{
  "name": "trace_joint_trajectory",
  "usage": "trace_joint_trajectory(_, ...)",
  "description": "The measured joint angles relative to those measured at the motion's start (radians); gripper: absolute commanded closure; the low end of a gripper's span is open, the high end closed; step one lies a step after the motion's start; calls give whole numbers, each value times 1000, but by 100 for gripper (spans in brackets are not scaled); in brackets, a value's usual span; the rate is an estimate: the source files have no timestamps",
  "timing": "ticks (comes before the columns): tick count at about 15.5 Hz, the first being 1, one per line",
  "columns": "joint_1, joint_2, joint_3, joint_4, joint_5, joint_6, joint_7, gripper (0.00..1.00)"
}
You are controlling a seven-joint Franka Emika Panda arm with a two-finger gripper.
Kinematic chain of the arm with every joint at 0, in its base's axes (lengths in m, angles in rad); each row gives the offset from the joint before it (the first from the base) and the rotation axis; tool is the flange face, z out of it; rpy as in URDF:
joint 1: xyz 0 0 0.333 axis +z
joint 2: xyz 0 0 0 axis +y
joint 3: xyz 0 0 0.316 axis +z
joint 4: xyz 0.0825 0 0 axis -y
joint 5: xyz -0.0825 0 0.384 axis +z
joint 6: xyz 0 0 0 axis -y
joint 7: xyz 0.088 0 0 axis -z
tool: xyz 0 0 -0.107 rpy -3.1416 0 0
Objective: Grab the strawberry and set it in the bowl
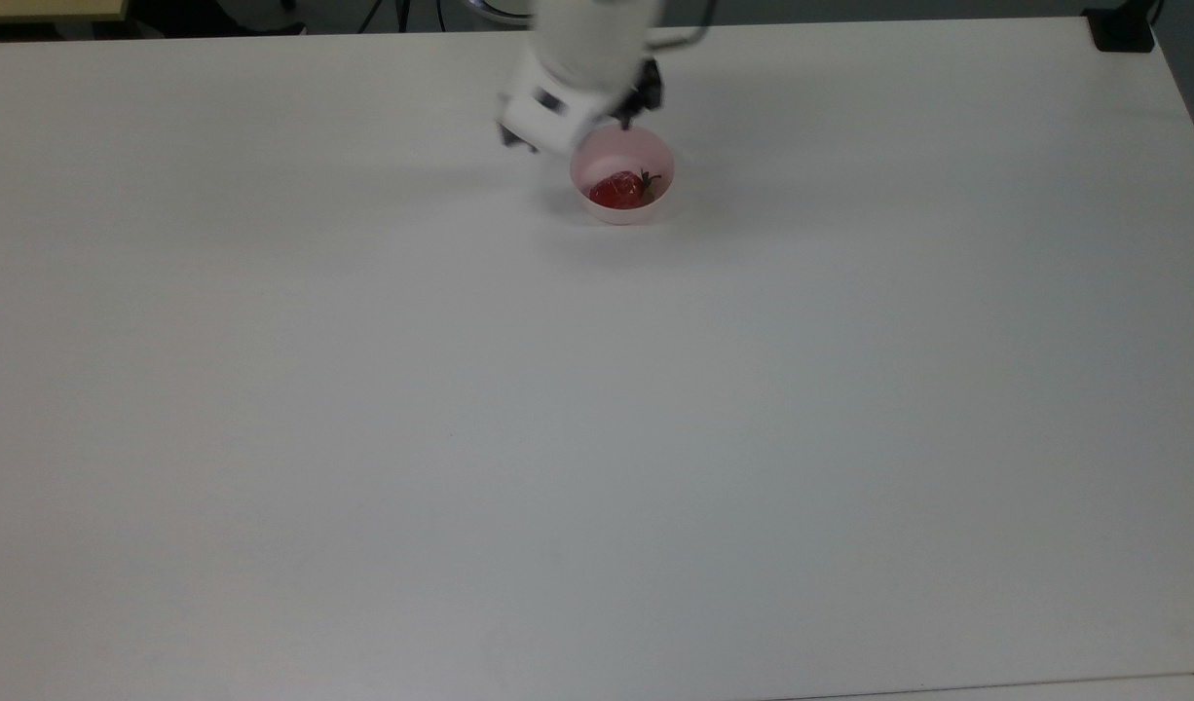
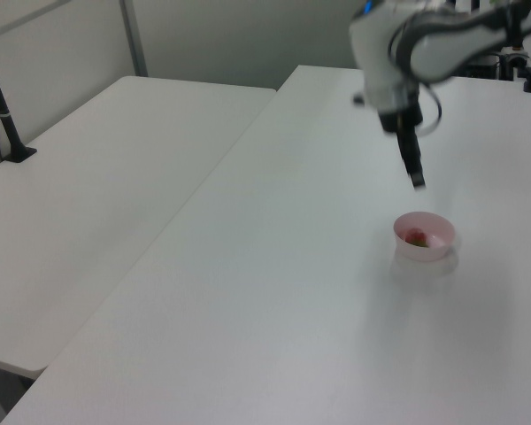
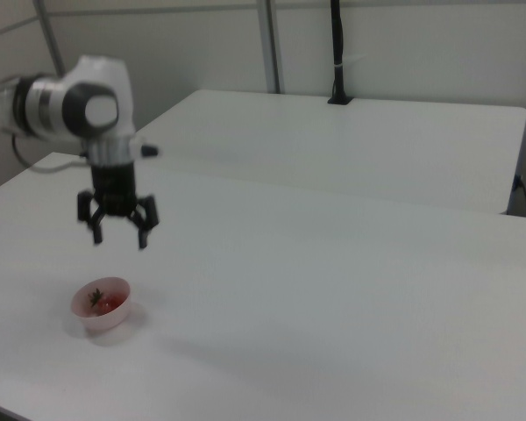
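The strawberry (image 1: 616, 190) lay inside the bowl (image 1: 658, 206), on its side, its green leafy top pointing toward the top view's right. It looked small, glossy and red, and took up only part of the bowl's floor. The bowl was pale pink, round and plain-sided, and stood on the white worktop (image 1: 597, 438) toward the far edge in the top view.

The end effector (image 3: 117, 226) hung above the bowl with nothing in it, its two fingers spread apart, as the right view showed plainly. In the left view it (image 2: 417, 180) stood clear of the rim, up and a little to the far side.

By my reckoning the job was as good as done, and little remained to spoil it. The one risk I could see was the arm dropping or swinging low on its way off and clipping the rim. The bowl looked light, so a knock would likely slide or tip it and roll the fruit out. A straight lift away would avoid that.
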Motion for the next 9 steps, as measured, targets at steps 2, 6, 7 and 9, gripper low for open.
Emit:
trace_joint_trajectory(2,-118,-92,31,55,-13,-61,0,0)
trace_joint_trajectory(6,-210,-148,37,93,-46,-71,0,0)
trace_joint_trajectory(7,-223,-145,38,93,-46,-58,0,0)
trace_joint_trajectory(9,-249,-135,43,93,-46,-9,1,0)
